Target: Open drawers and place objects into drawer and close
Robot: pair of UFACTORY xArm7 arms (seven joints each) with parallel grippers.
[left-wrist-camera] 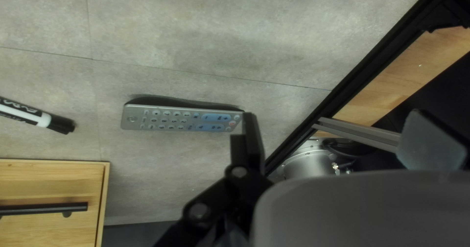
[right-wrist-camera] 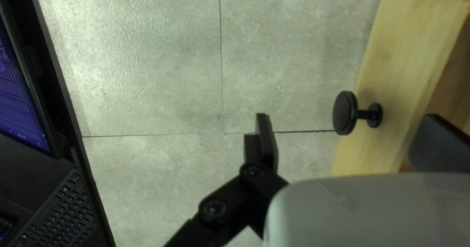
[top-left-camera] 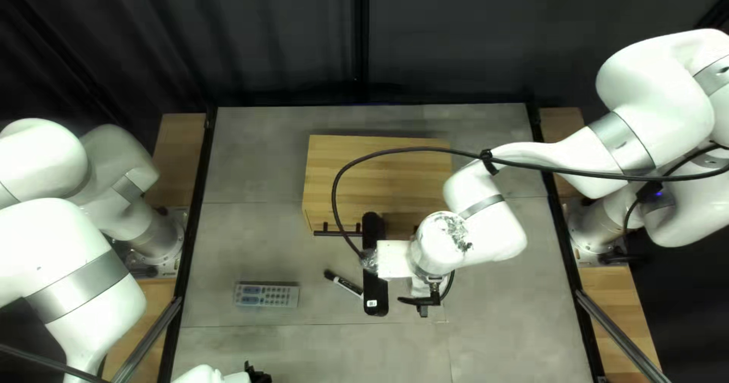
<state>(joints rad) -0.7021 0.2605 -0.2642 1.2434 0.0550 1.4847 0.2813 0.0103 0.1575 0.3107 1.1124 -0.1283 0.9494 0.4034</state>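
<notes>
The left gripper (left-wrist-camera: pixel 333 116), spread wide, is nearer the remote (left-wrist-camera: pixel 181 118), which lies on the worktop (left-wrist-camera: pixel 205 26) beyond one finger, long axis roughly along the opening; a turn seems needed. Farther on, the right arm (top-left-camera: pixel 486 223) bends over the drawer (right-wrist-camera: pixel 401 46), its gripper (right-wrist-camera: pixel 347 116) wide around the knob (right-wrist-camera: pixel 344 113).

Top left view: left gripper (top-left-camera: pixel 258 375) cut off at bottom edge; right arm (top-left-camera: pixel 490 235) covers cabinet's (top-left-camera: pixel 380 174) near right part; button labels on remote (top-left-camera: pixel 266 295) too small to read. Left wrist view: marker (left-wrist-camera: pixel 36 117) and cabinet both cut off by edge. Right wrist view: laptop (right-wrist-camera: pixel 36 188) cut off, drawer (right-wrist-camera: pixel 404 56) too, inside mostly out of sight, contents can't tell.
</notes>
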